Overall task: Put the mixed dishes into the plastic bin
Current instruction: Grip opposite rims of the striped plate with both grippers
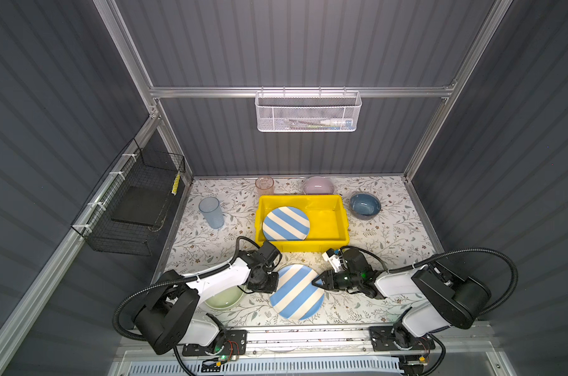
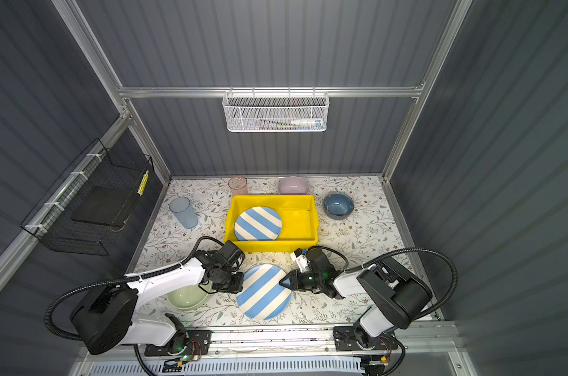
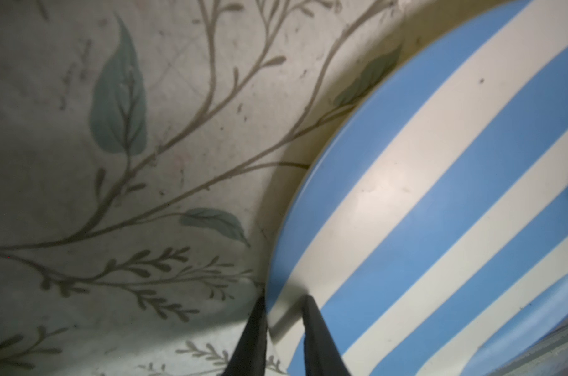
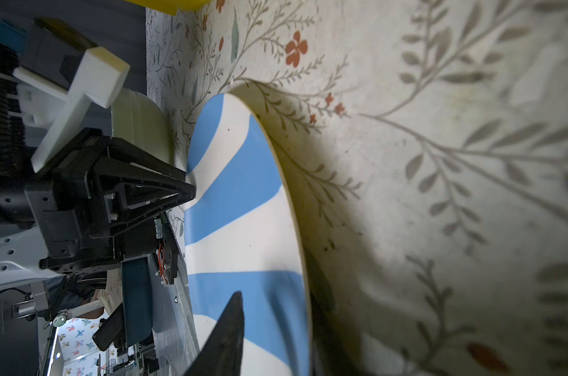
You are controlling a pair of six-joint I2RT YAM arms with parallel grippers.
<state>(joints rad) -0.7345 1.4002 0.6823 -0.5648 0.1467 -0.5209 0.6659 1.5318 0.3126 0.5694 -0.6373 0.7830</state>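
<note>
In front of the yellow bin, the near striped plate is being pinched at its left rim by the nearly closed left gripper; its right rim is being straddled by the right gripper, clamping not discernible.

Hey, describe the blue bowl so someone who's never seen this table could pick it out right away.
Find the yellow bin in the middle of the flowered table. Right of its far right corner, on the table itself, stands the blue bowl. It is deep blue inside, unlike the lilac bowl behind the bin and the pale green bowl near the front.
</note>
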